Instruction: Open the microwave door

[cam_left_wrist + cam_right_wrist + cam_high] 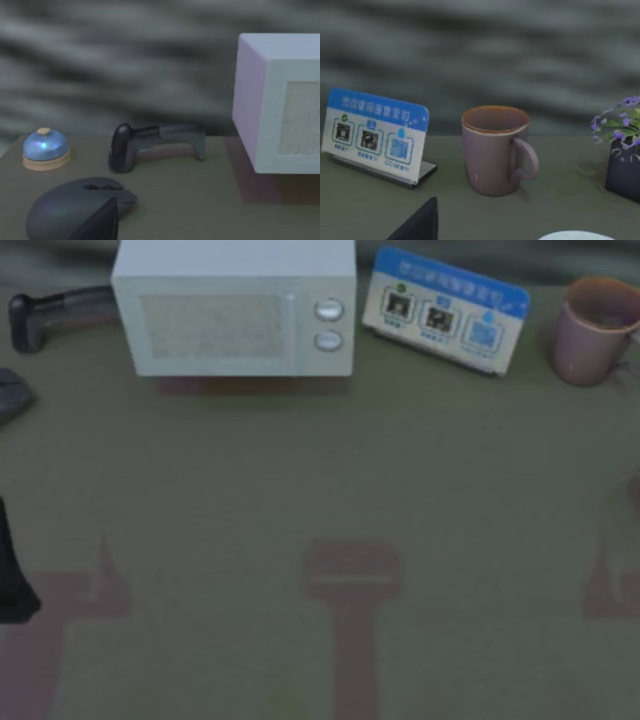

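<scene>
Microwave door [212, 330] flush, closed.

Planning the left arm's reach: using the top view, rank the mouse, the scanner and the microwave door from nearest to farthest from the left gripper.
Left gripper sits at the table's left edge.
1. Mouse, left edge.
2. Scanner, far left corner.
3. Microwave door, far side, closed.
</scene>
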{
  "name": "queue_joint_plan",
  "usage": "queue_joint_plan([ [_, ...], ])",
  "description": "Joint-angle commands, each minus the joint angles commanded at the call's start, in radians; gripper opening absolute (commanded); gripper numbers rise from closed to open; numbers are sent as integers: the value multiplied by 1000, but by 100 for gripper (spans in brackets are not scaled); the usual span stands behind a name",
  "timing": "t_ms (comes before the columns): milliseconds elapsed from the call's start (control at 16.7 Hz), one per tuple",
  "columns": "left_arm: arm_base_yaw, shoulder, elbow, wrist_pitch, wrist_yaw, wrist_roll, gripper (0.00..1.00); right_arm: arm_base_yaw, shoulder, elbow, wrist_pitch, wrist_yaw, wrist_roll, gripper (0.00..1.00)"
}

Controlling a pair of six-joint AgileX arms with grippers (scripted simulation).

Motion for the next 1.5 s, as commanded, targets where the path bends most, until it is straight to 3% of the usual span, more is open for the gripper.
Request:
queue_joint_plan([
  [300, -21, 59, 61, -30, -3, -15, 100, 0, 0, 0, 0, 0, 0, 100],
  [540, -86, 274, 285, -146, -24, -65, 100, 0, 0, 0, 0, 0, 0, 100],
  [1500, -446, 1843, 1915, -987, -224, -405, 100, 0, 0, 0, 0, 0, 0, 100],
])
